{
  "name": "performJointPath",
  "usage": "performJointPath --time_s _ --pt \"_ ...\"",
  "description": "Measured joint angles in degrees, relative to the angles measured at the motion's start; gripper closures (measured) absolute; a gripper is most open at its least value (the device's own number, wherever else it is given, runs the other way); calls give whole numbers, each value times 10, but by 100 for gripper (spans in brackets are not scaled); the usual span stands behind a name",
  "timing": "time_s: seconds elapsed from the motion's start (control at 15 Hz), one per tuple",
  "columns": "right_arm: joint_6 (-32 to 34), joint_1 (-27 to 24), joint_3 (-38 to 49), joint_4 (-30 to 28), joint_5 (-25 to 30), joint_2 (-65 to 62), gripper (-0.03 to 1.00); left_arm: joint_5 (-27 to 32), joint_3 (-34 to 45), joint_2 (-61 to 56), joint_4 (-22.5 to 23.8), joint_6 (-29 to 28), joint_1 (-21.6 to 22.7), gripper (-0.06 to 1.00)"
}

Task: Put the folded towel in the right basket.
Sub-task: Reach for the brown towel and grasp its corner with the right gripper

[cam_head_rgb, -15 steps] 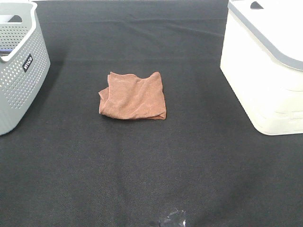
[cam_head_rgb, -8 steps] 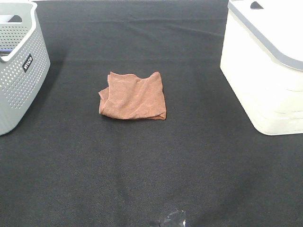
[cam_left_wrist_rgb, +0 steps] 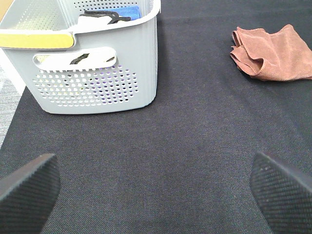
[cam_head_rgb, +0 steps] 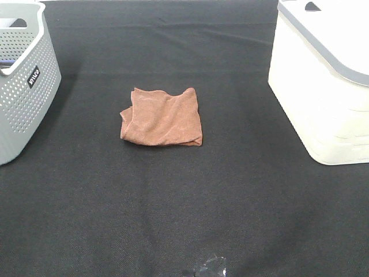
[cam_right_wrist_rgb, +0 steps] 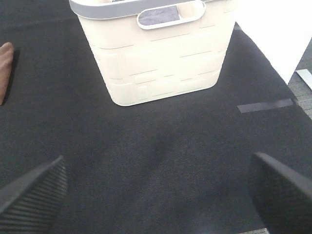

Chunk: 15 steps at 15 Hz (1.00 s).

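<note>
on the table centre, untouched towel; seemingly at the reach step. needs right gripper, wide open and empty like left gripper, down onto it, then over to right basket.

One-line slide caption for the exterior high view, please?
Folded rust-brown towel lies on the black tabletop between a grey perforated basket at left and the cream basket at right.

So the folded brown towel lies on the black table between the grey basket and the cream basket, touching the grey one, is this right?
No. The towel lies on the black table between the grey basket and the cream basket, but apart from both; the exterior high view shows bare table on each side.
</note>
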Motion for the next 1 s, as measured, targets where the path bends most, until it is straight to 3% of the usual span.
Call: performJointPath --time_s 1.0 --pt "-15 0 0 2 0 0 0 0 0 0 0 0 0 -5"
